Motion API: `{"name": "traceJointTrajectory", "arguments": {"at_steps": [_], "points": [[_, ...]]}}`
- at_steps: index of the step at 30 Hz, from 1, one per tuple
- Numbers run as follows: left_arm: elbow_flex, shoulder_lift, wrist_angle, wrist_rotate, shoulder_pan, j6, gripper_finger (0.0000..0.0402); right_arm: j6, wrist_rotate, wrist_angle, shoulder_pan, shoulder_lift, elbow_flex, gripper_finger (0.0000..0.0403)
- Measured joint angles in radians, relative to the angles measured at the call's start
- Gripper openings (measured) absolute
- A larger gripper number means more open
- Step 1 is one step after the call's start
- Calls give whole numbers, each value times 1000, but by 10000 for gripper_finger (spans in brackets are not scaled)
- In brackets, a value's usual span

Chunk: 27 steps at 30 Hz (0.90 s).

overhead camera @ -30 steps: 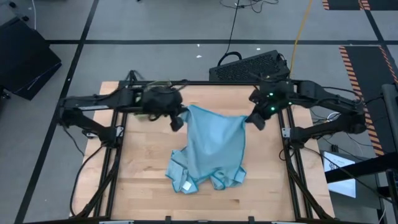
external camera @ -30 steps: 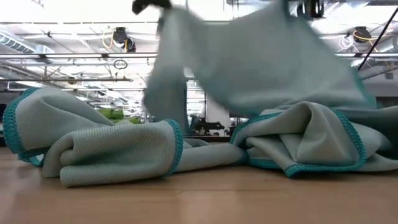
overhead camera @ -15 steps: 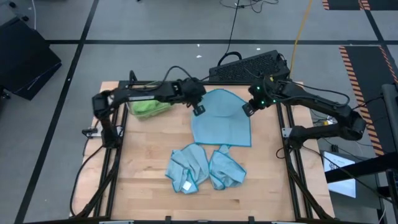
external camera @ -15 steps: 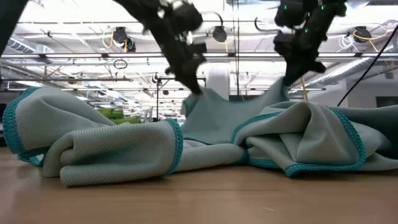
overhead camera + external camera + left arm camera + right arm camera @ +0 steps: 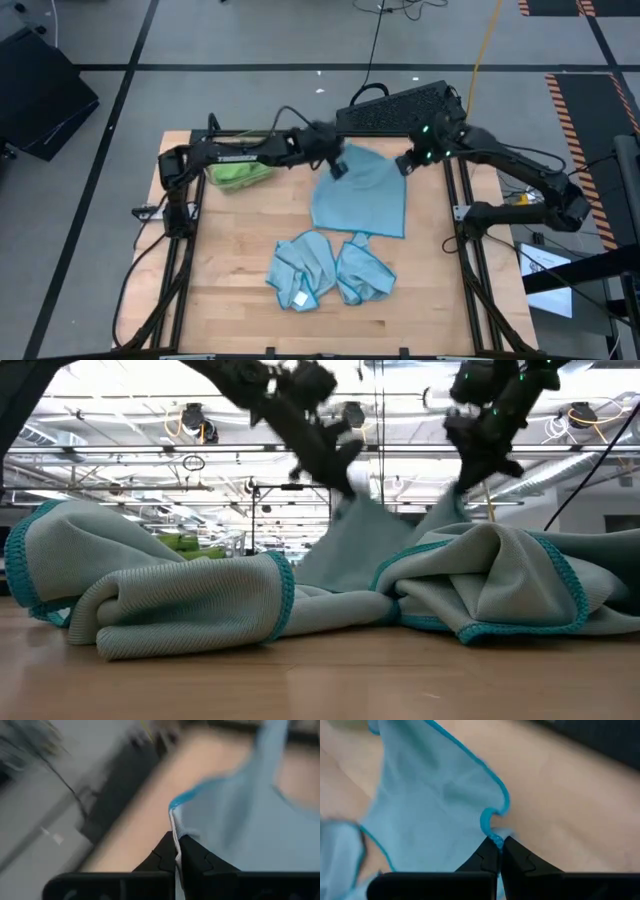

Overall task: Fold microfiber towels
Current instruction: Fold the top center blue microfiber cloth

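Observation:
A light blue microfiber towel (image 5: 360,198) lies spread on the far middle of the table, its two far corners raised off the wood. My left gripper (image 5: 337,168) is shut on its far left corner and my right gripper (image 5: 405,165) is shut on its far right corner. In the low view the towel (image 5: 375,545) rises in two peaks to the left gripper (image 5: 345,485) and the right gripper (image 5: 462,485). Two crumpled light blue towels (image 5: 303,270) (image 5: 365,272) rest on the table nearer the front. A lime green towel heap (image 5: 240,172) lies at the far left. My left gripper pinches the towel's far left corner (image 5: 175,817) between its two fingers, at the teal hem. The fingers slant down from the table's left. That corner is lifted; the rest of the towel lies on the table. My right gripper pinches the towel's far right corner (image 5: 492,827) between its two fingers, on the bunched teal hem. The fingers slant down from the table's far right. The corner is raised a little and the cloth falls away from it onto the wood.
A dark ridged object (image 5: 400,105) sits just beyond the table's far edge, close behind both grippers. Bare wood (image 5: 230,250) shows at the left and along the front edge. Black frame rails (image 5: 470,270) run along both sides.
Both grippers have gone toward the far edge and down, staying shut on the towel's corners. The towel, which hung draped over the two crumpled towels, has been drawn clear of them and now lies spread flat on the far middle of the table.

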Motion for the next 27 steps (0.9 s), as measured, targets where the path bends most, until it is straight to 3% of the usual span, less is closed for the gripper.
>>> {"name": "traceJointTrajectory", "arguments": {"at_steps": [3, 9, 12, 14, 17, 19, 23, 27], "points": [[40, -78, -9, -108, -7, -23, 5, -59, -1, 9, -35, -26, 103, 0], [42, -288, -101, -38, -31, -56, 7, -96, -57, -95, -32, -91, 306, 0], [42, -377, -173, 71, -45, -104, 4, -42, -112, -138, 8, -120, 376, 0], [41, -425, -197, 206, -60, -158, 6, 4, -196, -116, 44, -141, 416, 0], [40, -497, -175, 418, -98, -244, 6, 122, -322, -47, 115, -163, 480, 0], [40, -544, -103, 490, -132, -307, 4, 213, -364, -26, 170, -170, 518, 0], [42, -618, -11, 468, -192, -367, 7, 321, -357, -64, 267, -172, 598, 0], [42, -630, -123, 284, -199, -294, 4, 325, -232, -197, 302, -171, 628, 0]]}}
